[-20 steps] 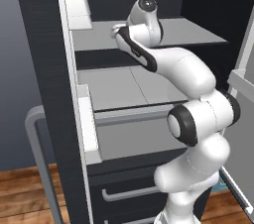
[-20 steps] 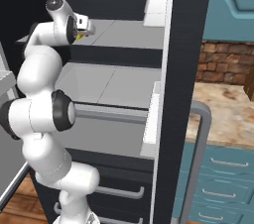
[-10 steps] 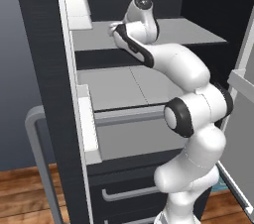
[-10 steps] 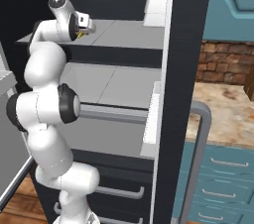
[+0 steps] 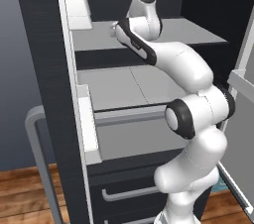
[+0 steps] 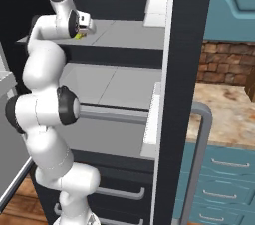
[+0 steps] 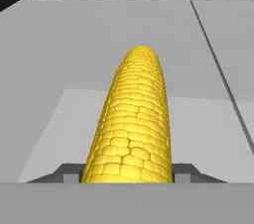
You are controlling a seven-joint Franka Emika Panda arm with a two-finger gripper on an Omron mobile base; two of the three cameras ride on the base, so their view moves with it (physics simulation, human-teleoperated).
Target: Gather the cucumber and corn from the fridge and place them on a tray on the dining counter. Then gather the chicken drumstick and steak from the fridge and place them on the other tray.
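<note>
From the hand view the corn (image 7: 131, 124) runs lengthwise away from the claw (image 7: 128, 173), lying on the grey fridge shelf (image 7: 59, 44); the right base view catches just a yellow sliver of it. The 2 fingers (image 7: 184, 172) seem pressed against the cob's sides, though their tips are mostly hidden

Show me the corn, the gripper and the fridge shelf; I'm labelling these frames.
corn (image 7: 133, 124): hand view, middle of the cob.
gripper (image 6: 85, 28): right base view, at the fingertips by the yellow cob.
fridge shelf (image 5: 193, 32): left base view, bare grey top.
</note>
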